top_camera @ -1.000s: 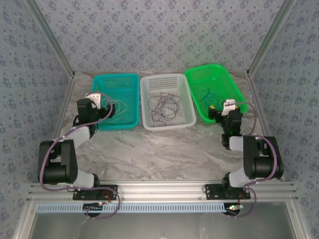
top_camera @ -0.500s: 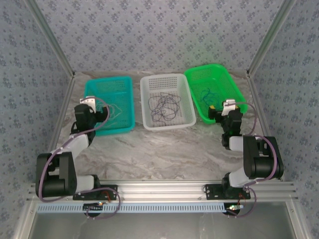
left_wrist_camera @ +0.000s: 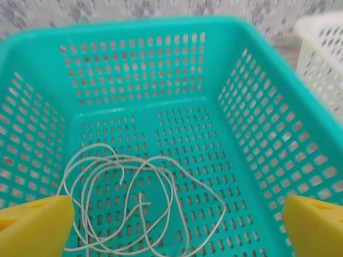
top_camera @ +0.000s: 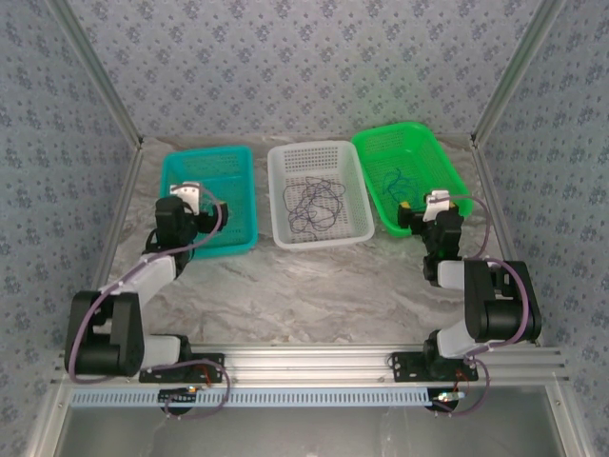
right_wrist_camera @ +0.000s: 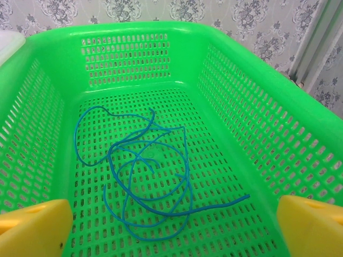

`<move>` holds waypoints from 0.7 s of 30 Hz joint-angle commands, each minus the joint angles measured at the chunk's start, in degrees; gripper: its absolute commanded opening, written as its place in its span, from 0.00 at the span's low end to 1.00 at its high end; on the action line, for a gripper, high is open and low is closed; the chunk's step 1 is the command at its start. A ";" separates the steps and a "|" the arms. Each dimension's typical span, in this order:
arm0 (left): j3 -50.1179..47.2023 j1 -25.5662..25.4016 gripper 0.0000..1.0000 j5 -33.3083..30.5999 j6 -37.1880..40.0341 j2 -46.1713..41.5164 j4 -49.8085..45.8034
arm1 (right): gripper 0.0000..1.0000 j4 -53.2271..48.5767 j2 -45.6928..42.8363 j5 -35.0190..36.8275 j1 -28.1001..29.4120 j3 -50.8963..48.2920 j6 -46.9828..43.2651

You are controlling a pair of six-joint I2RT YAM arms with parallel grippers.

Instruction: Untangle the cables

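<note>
Top external view, baskets: three are set in a row at the far side of the tabletop (top_camera: 304, 286), with a teal basket (top_camera: 207, 149) at the left, a white basket (top_camera: 314, 146) in the middle and a green basket (top_camera: 445, 157) at the right.
Top external view, dark cables (top_camera: 314, 202): a tangle of thin dark loops is seen on the floor of the white basket, well apart from both arms.
Top external view, left arm (top_camera: 157, 262): its wrist is held over the near end of the teal basket.
Top external view, right arm (top_camera: 457, 267): its wrist is held at the near end of the green basket.
Left wrist view, left fingers (left_wrist_camera: 32, 225): they are spread wide apart, one yellow tip at each lower corner, and nothing is clamped.
Left wrist view, white cable (left_wrist_camera: 139, 209): it is laid in loose overlapping loops on the teal basket's floor, between the two tips and nearer the tip at the picture's left. Contact with that tip cannot be told.
Right wrist view, right fingers (right_wrist_camera: 32, 225): they are spread wide apart above the green basket's floor, and nothing is clamped.
Right wrist view, blue cable (right_wrist_camera: 144, 176): it is curled in loose loops on the floor of the green basket, between the two tips. One free end is stretched towards the tip at the picture's right but is not touching it.
</note>
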 commanded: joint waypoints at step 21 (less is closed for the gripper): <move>-7.42 7.66 0.99 9.74 3.17 9.53 19.87 | 1.00 -6.28 1.65 -1.07 -0.57 -0.45 1.38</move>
